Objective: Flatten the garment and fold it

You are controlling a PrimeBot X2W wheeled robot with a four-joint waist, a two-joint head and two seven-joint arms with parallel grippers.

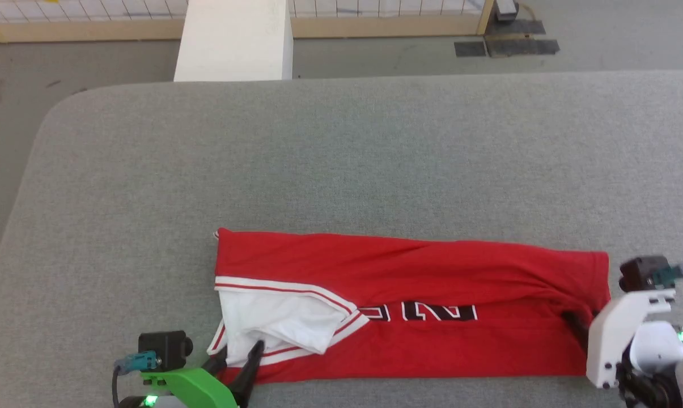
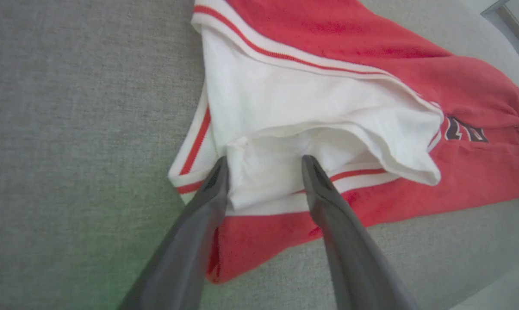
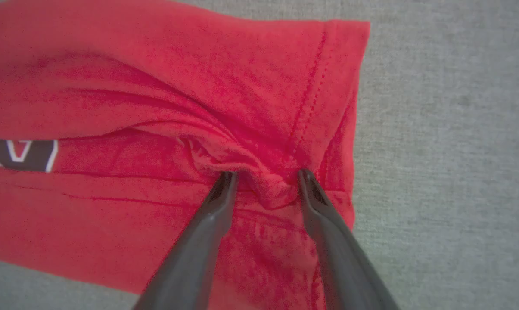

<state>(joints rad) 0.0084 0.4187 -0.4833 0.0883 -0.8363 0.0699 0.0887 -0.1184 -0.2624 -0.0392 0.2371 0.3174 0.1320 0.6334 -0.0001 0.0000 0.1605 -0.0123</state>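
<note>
The shirt (image 1: 409,272) lies on the grey tabletop (image 1: 341,158), close to the near edge. It is folded lengthwise into a long red band running left to right. A white sleeve (image 1: 273,317) with red-and-white striped trim lies on top at its left end, loosely crumpled, and black white-edged lettering (image 1: 418,311) peeks out along the fold line near the middle. The hem end at the right shows a stitched seam and a small bunch of cloth.

The left pincer (image 1: 240,351) is at the sleeve end, its fingers spread. In the left wrist view the pincer (image 2: 264,160) has a soft fold of the white sleeve between its tips, not squeezed.

The right pincer (image 1: 580,320) is at the hem end, its fingers also spread. In the right wrist view the pincer (image 3: 267,173) has its tips down on the red cloth, with the bunched ridge sitting loose between them.

Beyond the tabletop are a grey floor (image 1: 92,62) and a white block (image 1: 233,39).
</note>
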